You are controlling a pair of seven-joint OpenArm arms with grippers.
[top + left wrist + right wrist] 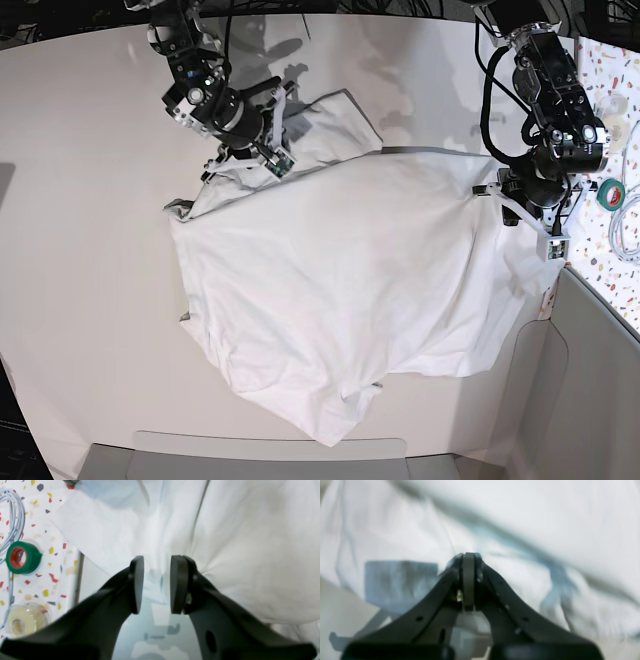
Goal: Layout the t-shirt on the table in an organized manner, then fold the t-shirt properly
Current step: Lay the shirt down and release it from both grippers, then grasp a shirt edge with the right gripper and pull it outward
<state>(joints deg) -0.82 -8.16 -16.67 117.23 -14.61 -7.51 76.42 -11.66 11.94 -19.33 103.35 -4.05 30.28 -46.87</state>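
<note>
Clamped tight on a bunched edge of the t-shirt (350, 290) at its far corner: right gripper (268, 143), jaws fully together, probably to pull that side straight. Cloth between the pads not discernible, wrist view too blurred. Spread rumpled between both grippers, on the surface (90, 200), half laid out. Above the opposite edge: left gripper (157, 583), pads parted, empty. Beyond it, green tape roll (22, 557). Sleeves and collar hidden.
</note>
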